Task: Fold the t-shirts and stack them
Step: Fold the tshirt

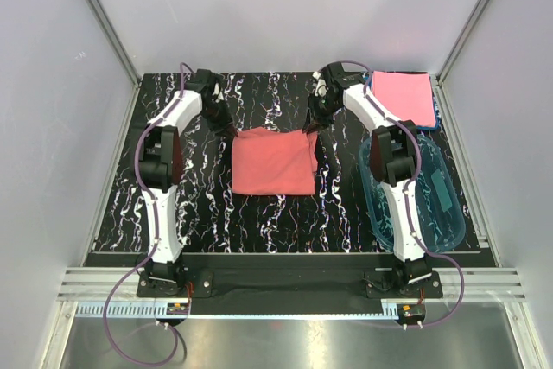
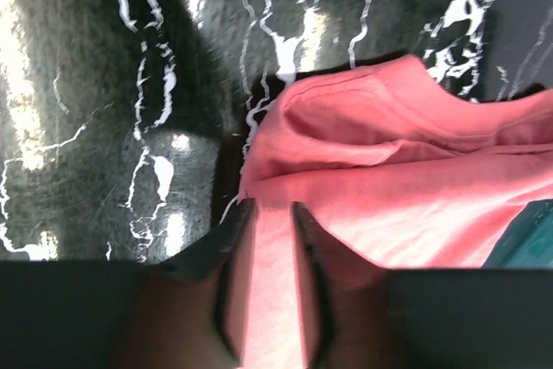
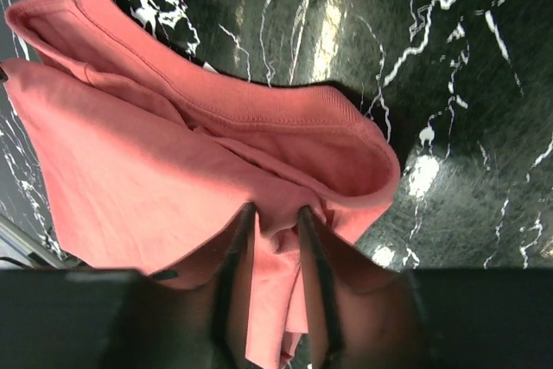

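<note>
A salmon t-shirt lies partly folded in the middle of the black marbled table. My left gripper is at its far left corner. In the left wrist view the narrow jaws press on a strip of the salmon t-shirt. At the far right corner is my right gripper. Its jaws pinch a bunched fold of the salmon t-shirt near the collar. A folded pink t-shirt rests on a blue one at the far right.
A clear blue plastic tub stands at the right side of the table, partly under the right arm. Grey walls close in the table on three sides. Both arms reach toward the far edge.
</note>
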